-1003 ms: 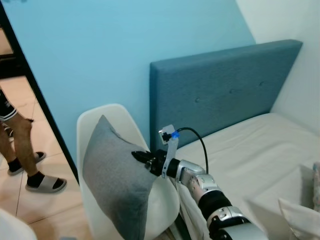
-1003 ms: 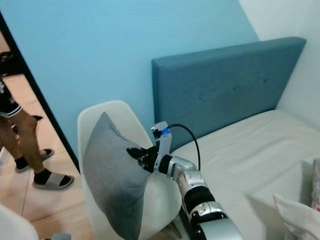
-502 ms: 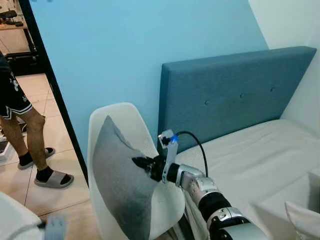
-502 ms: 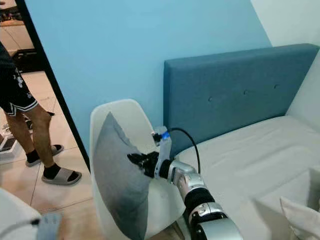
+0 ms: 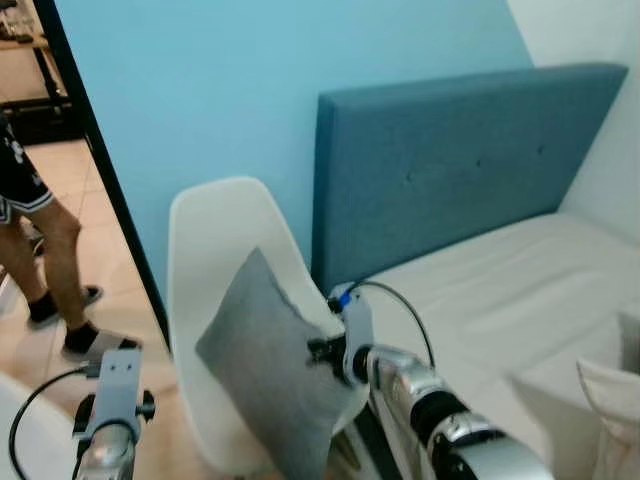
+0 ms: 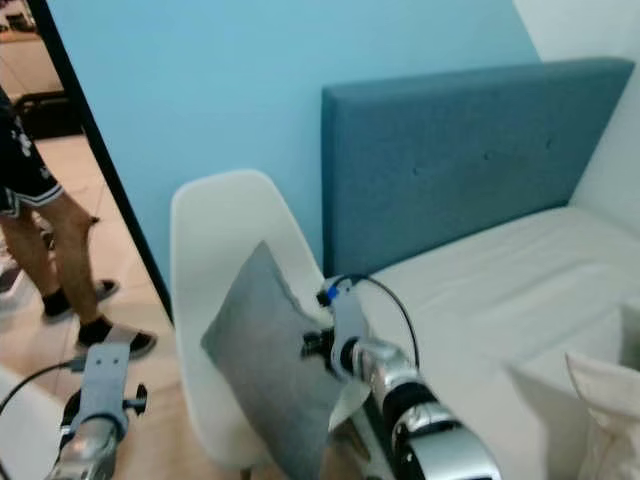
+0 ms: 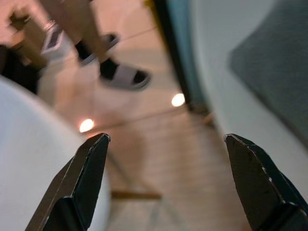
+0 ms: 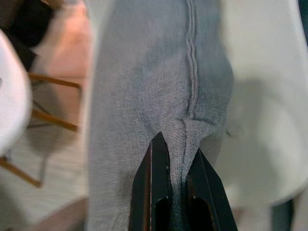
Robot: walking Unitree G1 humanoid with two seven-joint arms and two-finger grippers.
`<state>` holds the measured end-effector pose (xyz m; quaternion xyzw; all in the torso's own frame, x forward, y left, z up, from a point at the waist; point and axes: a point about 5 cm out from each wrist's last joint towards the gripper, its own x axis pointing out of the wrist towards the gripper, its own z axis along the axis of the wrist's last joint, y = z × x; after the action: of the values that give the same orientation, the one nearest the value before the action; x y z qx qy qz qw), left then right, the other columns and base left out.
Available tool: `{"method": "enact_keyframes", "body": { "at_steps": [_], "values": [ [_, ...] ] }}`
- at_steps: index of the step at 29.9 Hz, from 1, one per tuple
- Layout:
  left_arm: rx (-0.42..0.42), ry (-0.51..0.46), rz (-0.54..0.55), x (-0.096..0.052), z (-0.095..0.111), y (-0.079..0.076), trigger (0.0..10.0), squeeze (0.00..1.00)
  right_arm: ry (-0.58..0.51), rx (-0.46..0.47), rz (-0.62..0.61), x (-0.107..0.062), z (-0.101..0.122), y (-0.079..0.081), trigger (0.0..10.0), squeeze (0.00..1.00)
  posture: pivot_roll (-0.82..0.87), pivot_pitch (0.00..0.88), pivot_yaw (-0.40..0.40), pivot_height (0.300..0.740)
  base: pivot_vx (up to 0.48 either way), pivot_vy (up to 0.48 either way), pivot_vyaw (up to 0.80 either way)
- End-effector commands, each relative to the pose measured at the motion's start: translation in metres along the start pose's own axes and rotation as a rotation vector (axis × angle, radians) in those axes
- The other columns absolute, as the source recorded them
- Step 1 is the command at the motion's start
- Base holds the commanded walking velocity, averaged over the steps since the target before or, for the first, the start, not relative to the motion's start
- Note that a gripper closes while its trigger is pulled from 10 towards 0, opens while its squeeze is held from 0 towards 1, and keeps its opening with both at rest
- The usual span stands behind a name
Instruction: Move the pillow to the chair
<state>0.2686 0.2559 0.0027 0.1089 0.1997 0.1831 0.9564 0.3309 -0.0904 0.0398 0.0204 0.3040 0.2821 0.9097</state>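
A grey pillow [image 5: 270, 372] leans tilted in the seat of a white shell chair [image 5: 212, 250] that stands beside the bed's head. My right gripper [image 5: 318, 352] is shut on the pillow's edge seam; the right wrist view has its black fingers [image 8: 155, 183] pinching the grey fabric [image 8: 159, 77]. My left gripper [image 7: 168, 187] is open and empty over the tiled floor, its arm [image 5: 108, 420] low at the left of the chair.
A blue padded headboard [image 5: 460, 160] and a white mattress [image 5: 500, 300] lie to the right. A person's legs in slippers [image 5: 45, 270] stand in the doorway at the left. A white cushion [image 5: 612, 400] lies at the bed's right.
The pillow has dropped from upright against the chair back to a lower, tilted lie in the seat, still pinched by my right gripper. My left arm has come into view at the lower left.
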Motion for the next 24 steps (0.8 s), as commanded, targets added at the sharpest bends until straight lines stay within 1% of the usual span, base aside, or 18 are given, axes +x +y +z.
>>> {"method": "enact_keyframes", "body": {
  "at_steps": [1,4,7,10,11,12,13,14,15,16,17,19,23,24],
  "values": [
    [-0.028,-0.055,-0.046,0.002,0.012,-0.007,10.0,0.0,0.032,-0.015,-0.048,0.0,-0.006,-0.003,10.0,0.0,-0.02,0.028,-0.006,0.59,0.0,0.0,0.0],
    [-0.046,-0.135,-0.102,0.005,0.032,-0.016,10.0,0.0,0.029,-0.013,-0.11,-0.001,-0.005,-0.008,10.0,0.0,-0.01,0.033,-0.004,0.575,0.0,0.0,0.0],
    [-0.055,-0.157,-0.114,0.006,0.037,-0.018,10.0,0.0,0.013,-0.009,-0.118,0.0,-0.002,-0.008,10.0,0.0,-0.01,0.033,-0.004,0.57,0.0,0.0,0.0],
    [-0.077,-0.213,-0.158,0.008,0.054,-0.026,10.0,0.0,-0.066,0.012,-0.125,0.003,0.016,-0.003,10.0,0.0,-0.01,0.033,-0.004,0.565,0.0,0.0,0.0],
    [-0.077,-0.213,-0.158,0.008,0.054,-0.026,10.0,0.0,-0.066,0.012,-0.125,0.003,0.016,-0.003,10.0,0.0,-0.01,0.033,-0.004,0.565,0.0,0.0,0.0],
    [-0.081,-0.234,-0.178,0.008,0.06,-0.03,10.0,0.0,-0.116,0.02,-0.115,0.005,0.028,0.002,10.0,0.0,-0.01,0.033,-0.004,0.565,0.0,0.0,0.0],
    [-0.081,-0.234,-0.178,0.008,0.06,-0.03,10.0,0.0,-0.116,0.02,-0.115,0.005,0.028,0.002,10.0,0.0,-0.01,0.033,-0.004,0.565,0.0,0.0,0.0],
    [-0.091,-0.268,-0.216,0.007,0.07,-0.038,10.0,0.0,-0.216,0.068,-0.074,0.008,0.05,0.014,10.0,0.8,-0.01,0.031,0.004,0.565,0.0,0.0,0.0],
    [-0.092,-0.276,-0.224,0.007,0.072,-0.041,10.0,0.0,-0.238,0.081,-0.07,0.009,0.056,0.016,10.0,0.95,-0.01,0.031,0.004,0.565,0.0,0.0,0.0],
    [-0.092,-0.276,-0.224,0.007,0.072,-0.041,10.0,0.0,-0.238,0.081,-0.07,0.009,0.056,0.016,10.0,0.95,-0.01,0.031,0.004,0.565,0.0,0.0,0.0],
    [-0.095,-0.283,-0.225,0.007,0.075,-0.042,10.0,0.0,-0.248,0.07,-0.095,0.009,0.059,0.016,10.0,1.0,-0.01,0.029,0.001,0.565,0.0,0.0,0.0],
    [-0.096,-0.291,-0.224,0.007,0.077,-0.044,10.0,0.0,-0.249,0.044,-0.152,0.008,0.062,0.012,10.0,1.0,-0.01,0.028,0.001,0.565,0.0,0.0,0.0],
    [-0.101,-0.294,-0.217,0.006,0.078,-0.044,10.0,0.0,-0.238,0.015,-0.186,0.006,0.06,0.007,10.0,1.0,-0.02,0.029,0.001,0.565,0.0,0.0,0.0],
    [-0.095,-0.295,-0.204,0.007,0.077,-0.042,10.0,0.0,-0.218,-0.012,-0.211,0.003,0.054,0.0,10.0,1.0,-0.02,0.03,0.002,0.565,0.0,0.0,0.0]
  ]
}}
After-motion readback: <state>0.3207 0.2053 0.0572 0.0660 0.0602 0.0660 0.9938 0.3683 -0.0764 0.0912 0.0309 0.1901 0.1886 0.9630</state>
